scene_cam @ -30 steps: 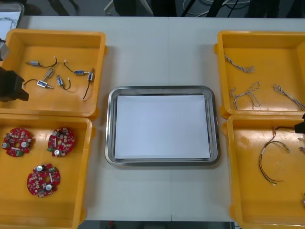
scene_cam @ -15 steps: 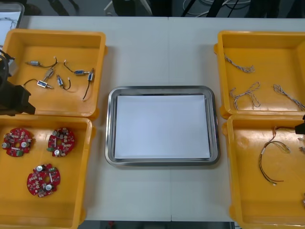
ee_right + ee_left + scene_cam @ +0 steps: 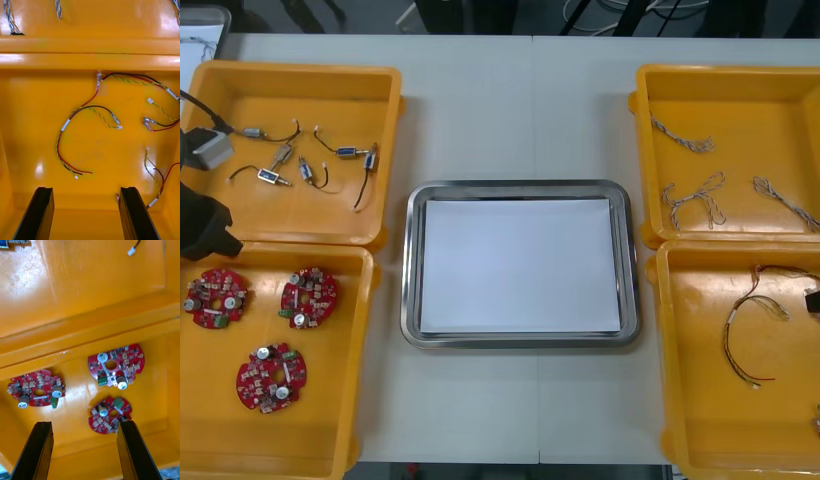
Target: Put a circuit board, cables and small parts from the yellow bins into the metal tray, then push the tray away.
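Red boards point(image 3: 115, 365) lie in near-left bin point(image 3: 340, 410); left gripper point(image 3: 84, 427) hovers over them, wide open, empty. Best line up over one board, then drop & straddle it. Tray point(image 3: 520, 188) ctr table, bare. Right gripper point(image 3: 84, 193) open, empty, over cables point(image 3: 61, 131).

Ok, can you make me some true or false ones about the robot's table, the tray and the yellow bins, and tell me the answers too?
1. A circuit board lies in the metal tray. False: the tray is white inside and nothing lies in it.
2. Three round red circuit boards lie in the near left yellow bin. True.
3. The left gripper is shut on a board. False: its fingers stand open above the boards and hold nothing.
4. The right gripper is open over the red and yellow cables. True.
5. The twisted blue and white cables lie in the far right bin. True.
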Available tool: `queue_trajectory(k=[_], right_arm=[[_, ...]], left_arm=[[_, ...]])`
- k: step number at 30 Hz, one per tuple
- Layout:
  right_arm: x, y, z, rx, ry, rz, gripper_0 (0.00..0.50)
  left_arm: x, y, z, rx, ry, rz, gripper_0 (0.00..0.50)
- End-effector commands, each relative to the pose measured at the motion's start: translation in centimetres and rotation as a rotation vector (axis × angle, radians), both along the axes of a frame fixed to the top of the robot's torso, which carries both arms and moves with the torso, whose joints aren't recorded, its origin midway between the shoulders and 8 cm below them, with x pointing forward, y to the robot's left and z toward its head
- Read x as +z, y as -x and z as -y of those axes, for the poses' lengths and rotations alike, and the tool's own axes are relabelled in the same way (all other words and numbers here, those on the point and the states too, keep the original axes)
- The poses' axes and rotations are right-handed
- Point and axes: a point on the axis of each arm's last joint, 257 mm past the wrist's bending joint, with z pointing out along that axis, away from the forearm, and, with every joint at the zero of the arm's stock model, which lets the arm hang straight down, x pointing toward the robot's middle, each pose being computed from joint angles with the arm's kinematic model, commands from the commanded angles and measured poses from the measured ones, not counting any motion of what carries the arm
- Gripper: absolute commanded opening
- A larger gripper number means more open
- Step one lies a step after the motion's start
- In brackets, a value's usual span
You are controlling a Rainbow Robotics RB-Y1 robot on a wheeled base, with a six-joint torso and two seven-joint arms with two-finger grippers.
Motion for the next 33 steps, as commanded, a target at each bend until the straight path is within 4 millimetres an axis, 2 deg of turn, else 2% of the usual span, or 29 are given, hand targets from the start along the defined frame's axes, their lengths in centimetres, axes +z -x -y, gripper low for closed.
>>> queue_trajectory(k=[1, 4, 8, 9, 11, 15, 22, 28, 33], right_arm=[[-0.2, 1.3, 1.4, -0.019, 0.005, 0.028, 0.500], [-0.7, 1.8, 1.9, -0.026, 0.009, 0.042, 0.500], [-1.6, 2.4, 2.6, -0.042, 0.008, 0.048, 0.500], [-1.6, 2.4, 2.6, -0.042, 0.008, 0.048, 0.500], [-2.4, 2.9, 3.0, -0.051, 0.013, 0.048, 0.500], [-3.8, 3.6, 3.3, -0.050, 0.010, 0.052, 0.500], [-5.5, 4.6, 3.3, -0.043, 0.006, 0.062, 0.500], [-7.3, 5.3, 3.8, -0.039, 0.043, 0.064, 0.500], [-8.8, 5.8, 3.4, -0.036, 0.029, 0.048, 0.500]], left_arm=[[0.3, 2.3, -1.3, -0.079, -0.086, -0.019, 0.500], [-0.1, 3.3, -0.5, -0.136, -0.101, -0.014, 0.500], [-1.3, 3.5, 1.7, -0.212, -0.084, 0.014, 0.500], [-1.3, 3.5, 1.7, -0.212, -0.084, 0.014, 0.500], [-2.3, 3.3, 3.0, -0.262, -0.082, 0.035, 0.500], [-4.2, 3.6, 4.4, -0.325, -0.090, 0.050, 0.500], [-6.4, 3.9, 5.3, -0.412, -0.126, 0.068, 0.500], [-8.6, 4.0, 5.2, -0.478, -0.167, 0.088, 0.500], [-10.0, 4.2, 5.3, -0.512, -0.175, 0.097, 0.500]])
